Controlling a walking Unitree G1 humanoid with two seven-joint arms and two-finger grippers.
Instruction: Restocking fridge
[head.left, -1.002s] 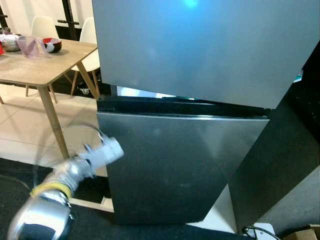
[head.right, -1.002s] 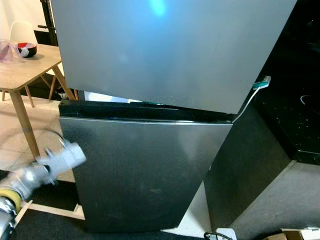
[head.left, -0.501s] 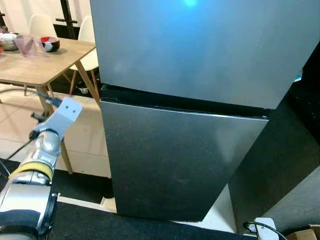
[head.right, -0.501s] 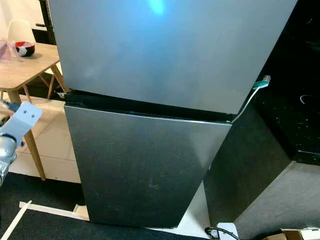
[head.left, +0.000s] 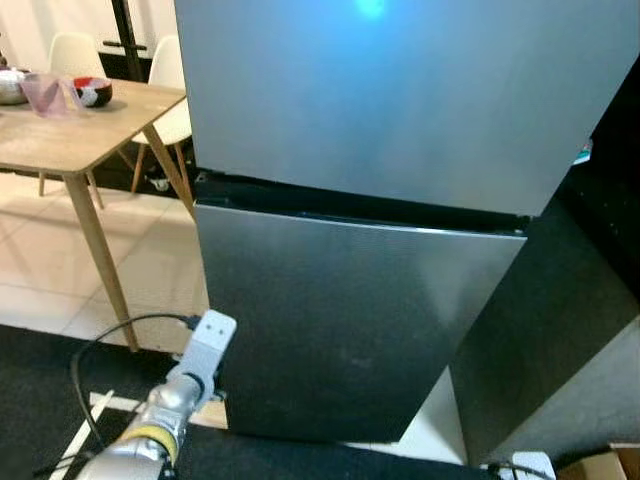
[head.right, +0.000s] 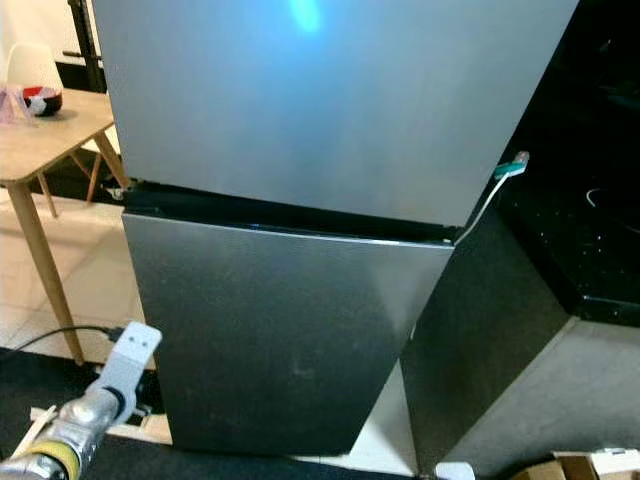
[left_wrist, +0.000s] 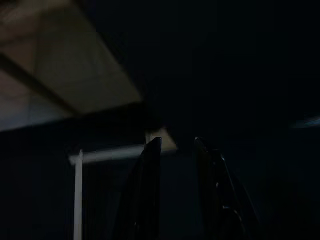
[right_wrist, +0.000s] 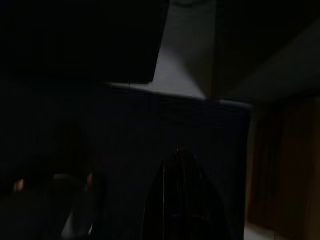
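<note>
The tall grey steel two-door fridge (head.left: 400, 200) stands straight ahead, both doors closed. A light wooden dining table (head.left: 70, 140) sits well left, tiled floor between. The left gripper (left_wrist: 177, 150), fingers slightly spread and empty, hangs low beside the fridge's lower left edge. The right gripper (right_wrist: 180, 200) appears pressed together, holding nothing.

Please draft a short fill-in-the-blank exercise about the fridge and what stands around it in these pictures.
1. Both doors of the fridge are ____.
2. The wooden table stands on the robot's ____ side of the fridge.
3. The red bowl sits on the ____.
4. The robot's left arm is low, in front of the ____ fridge door.

Missing words: shut; left; table; lower
</note>
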